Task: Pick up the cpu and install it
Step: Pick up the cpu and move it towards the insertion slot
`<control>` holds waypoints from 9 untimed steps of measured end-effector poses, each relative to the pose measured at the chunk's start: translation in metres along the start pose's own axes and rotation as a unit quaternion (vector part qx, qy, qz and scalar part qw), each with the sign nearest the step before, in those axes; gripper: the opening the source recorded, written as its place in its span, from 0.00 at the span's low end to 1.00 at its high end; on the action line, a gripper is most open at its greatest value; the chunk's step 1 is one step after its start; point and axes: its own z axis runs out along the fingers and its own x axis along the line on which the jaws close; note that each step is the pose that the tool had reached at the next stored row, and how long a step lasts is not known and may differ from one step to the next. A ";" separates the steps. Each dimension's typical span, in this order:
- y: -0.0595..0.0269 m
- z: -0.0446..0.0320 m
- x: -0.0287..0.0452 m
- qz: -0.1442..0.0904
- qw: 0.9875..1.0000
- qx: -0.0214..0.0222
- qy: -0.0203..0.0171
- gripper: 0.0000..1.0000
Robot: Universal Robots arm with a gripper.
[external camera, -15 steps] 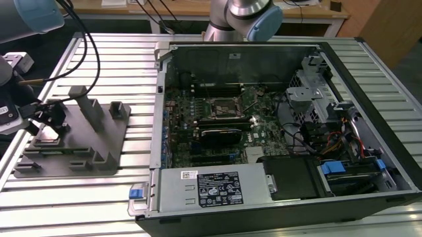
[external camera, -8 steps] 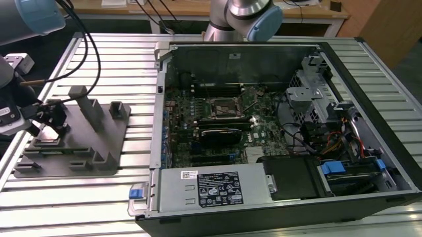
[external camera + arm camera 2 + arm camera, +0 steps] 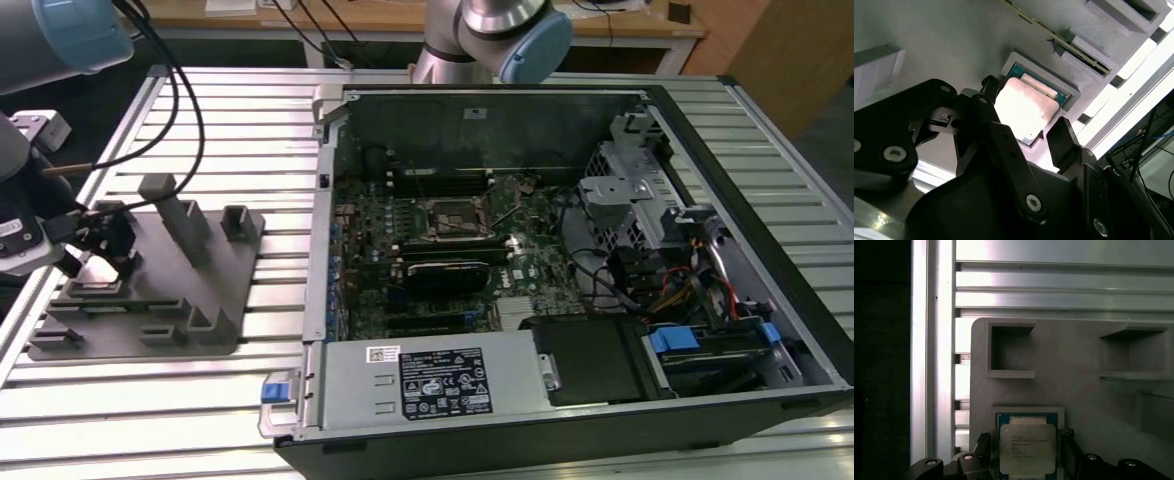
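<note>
Inside the spread hand [image 3: 1024, 107] the cpu [image 3: 1026, 447] lies flat in its fixture pocket [image 3: 1026, 410], not yet gripped; risk: uneven closing could tip it or jam it against the pocket wall.

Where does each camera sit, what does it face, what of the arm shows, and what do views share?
Exterior view: off the arm, high, facing the fixture plate and open computer case; arm and tool show.
First wrist view: on the arm, facing the plate squarely; fingertips show.
Second wrist view: on the arm, slanted; more of the tool shows.
Both wrist views share the cpu, straddled.
</note>
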 end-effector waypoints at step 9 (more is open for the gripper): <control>-0.0001 0.0008 0.0001 0.000 1.000 0.000 0.000 0.66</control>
